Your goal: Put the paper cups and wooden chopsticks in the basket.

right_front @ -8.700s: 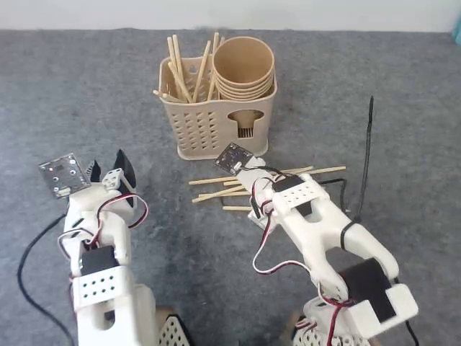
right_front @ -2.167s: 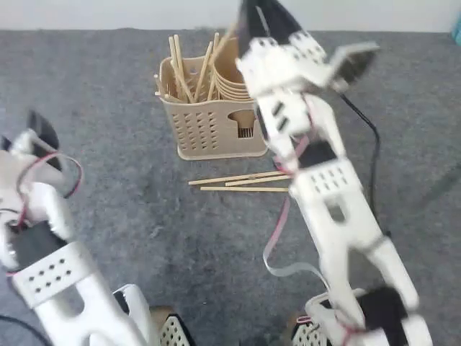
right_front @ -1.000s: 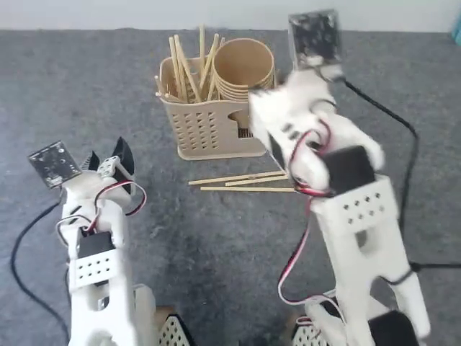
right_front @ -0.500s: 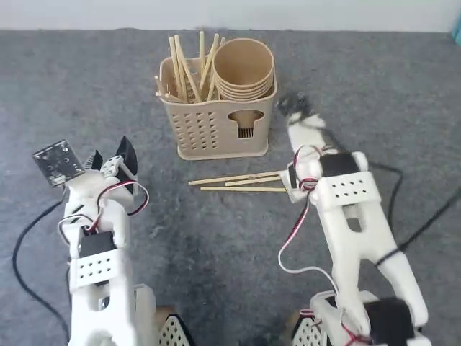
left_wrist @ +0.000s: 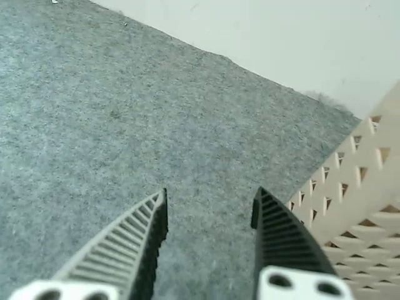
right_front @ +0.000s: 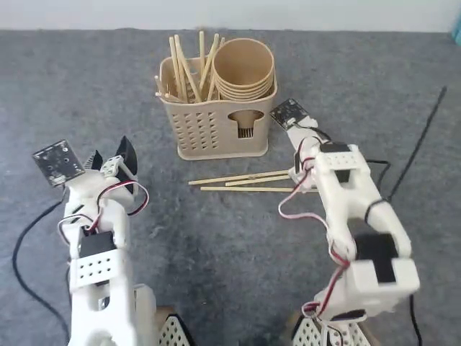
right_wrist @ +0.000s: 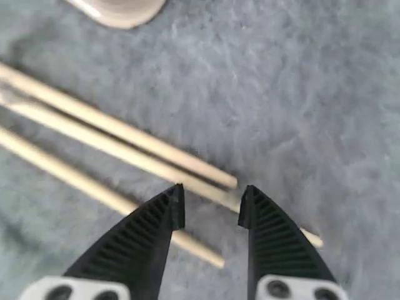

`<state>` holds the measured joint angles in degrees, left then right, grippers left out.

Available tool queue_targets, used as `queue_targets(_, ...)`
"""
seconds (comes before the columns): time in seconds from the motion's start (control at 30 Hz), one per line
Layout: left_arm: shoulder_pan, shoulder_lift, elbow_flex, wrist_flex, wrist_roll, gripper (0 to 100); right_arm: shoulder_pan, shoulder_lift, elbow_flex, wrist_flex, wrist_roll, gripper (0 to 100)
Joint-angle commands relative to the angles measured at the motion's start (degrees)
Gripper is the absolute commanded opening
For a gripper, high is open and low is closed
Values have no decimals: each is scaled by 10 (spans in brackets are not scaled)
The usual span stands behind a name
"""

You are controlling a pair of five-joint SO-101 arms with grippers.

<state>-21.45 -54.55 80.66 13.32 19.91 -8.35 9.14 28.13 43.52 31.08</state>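
Three chopsticks (right_front: 245,189) lie on the worktop (right_front: 374,86) by the basket (right_front: 216,126), which holds one stack of cups (right_front: 245,68); right fingers (right_wrist: 153,228) parted low over their ends; left fingers (left_wrist: 281,231) parted beside the basket.

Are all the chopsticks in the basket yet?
No. Three chopsticks lie flat on the mat in front of the basket.
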Motion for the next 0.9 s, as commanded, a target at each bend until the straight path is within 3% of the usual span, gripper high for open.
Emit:
queue_targets(0.0, 5, -12, -3, 1, -5, 207, -3, 35, -62, -11, -8, 154)
queue_targets(0.17, 5, -12, -3, 0, -6, 207, -7, 68, -84, -5, -3, 143)
queue_targets(0.33, 5, -12, -3, 0, -6, 207, -11, 68, -87, 38, 15, 21)
queue_targets(0.6, 5, -12, -3, 0, -6, 207, -17, 36, -83, 74, 46, 125)
queue_targets(0.87, 6, -12, -3, 0, -33, 205, -28, 27, -69, 87, 51, 133)
